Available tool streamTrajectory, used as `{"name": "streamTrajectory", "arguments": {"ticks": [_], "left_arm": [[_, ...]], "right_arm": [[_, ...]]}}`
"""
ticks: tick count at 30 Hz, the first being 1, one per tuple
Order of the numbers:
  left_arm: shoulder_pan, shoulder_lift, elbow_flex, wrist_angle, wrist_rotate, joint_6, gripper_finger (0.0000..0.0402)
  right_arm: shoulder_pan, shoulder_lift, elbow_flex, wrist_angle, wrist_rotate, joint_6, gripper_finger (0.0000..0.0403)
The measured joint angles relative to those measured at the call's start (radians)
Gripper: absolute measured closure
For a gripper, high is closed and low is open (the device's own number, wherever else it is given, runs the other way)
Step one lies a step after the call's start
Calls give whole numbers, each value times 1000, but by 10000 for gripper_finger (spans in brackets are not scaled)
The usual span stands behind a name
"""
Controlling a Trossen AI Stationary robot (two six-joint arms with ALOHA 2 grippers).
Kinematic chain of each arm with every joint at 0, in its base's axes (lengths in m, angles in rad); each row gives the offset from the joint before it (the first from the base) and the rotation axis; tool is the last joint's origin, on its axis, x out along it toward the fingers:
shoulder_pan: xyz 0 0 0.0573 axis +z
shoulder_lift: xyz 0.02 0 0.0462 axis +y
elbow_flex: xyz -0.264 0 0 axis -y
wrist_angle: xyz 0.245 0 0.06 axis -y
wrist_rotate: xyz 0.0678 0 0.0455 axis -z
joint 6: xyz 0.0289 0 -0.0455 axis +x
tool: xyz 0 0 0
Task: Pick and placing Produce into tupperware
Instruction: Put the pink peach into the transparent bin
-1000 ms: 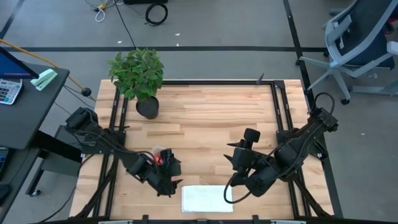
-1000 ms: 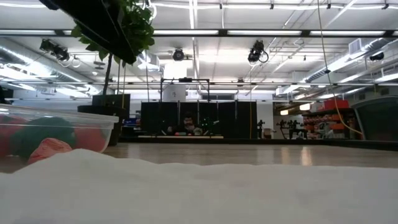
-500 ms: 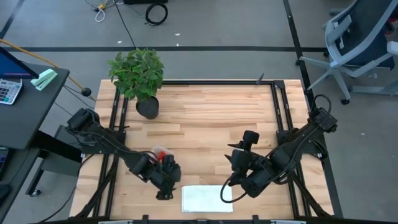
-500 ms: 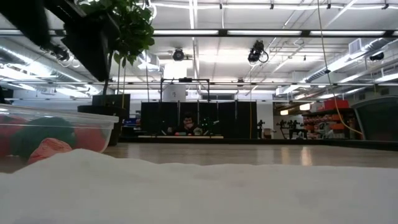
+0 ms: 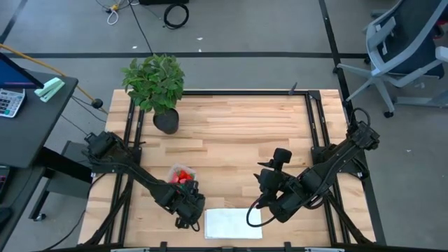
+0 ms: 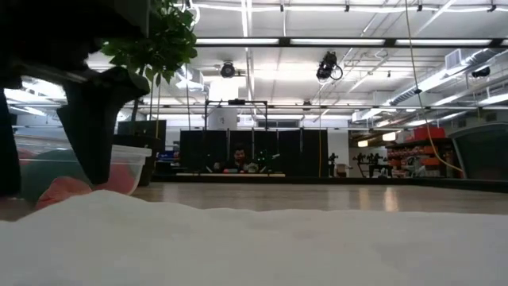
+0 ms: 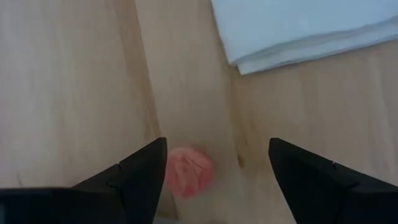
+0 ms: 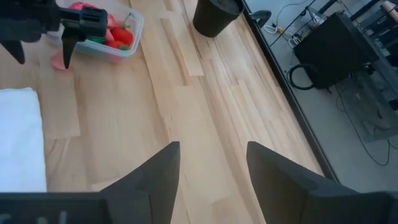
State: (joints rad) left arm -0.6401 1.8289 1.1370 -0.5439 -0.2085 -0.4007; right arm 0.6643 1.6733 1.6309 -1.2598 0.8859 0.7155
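Wooden table (image 5: 238, 133) bears tupperware (image 8: 132, 38), white sheet (image 5: 225, 224) (plus plant (image 5: 155, 82)).

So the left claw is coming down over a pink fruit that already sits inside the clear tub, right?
Not quite. The left gripper is over a pink fruit, but that piece lies on the bare wooden table, outside the clear tub. The left wrist view shows it on the wood; the right wrist view shows it beside the tub.

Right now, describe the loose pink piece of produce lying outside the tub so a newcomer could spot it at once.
Start at the wooden table and go to the clear tupperware near its left front, close to the white sheet. Just outside the tub, on bare wood, lies the pink piece, between the open fingers of the left end effector. Unlike the other produce, it is not inside the tub.
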Motion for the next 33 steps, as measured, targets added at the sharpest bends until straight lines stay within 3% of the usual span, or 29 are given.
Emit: {"name": "streamTrajectory", "arguments": {"ticks": [14,25,33], "left_arm": [[12,19,0,-133,1,-38,141],[15,19,0,-82,1,-36,167],[15,19,0,-91,-15,-34,232]], "right_arm": [[-1,0,0,3,1,0,208],[-1,0,0,8,1,0,208],[-1,0,0,8,1,0,208]]}}
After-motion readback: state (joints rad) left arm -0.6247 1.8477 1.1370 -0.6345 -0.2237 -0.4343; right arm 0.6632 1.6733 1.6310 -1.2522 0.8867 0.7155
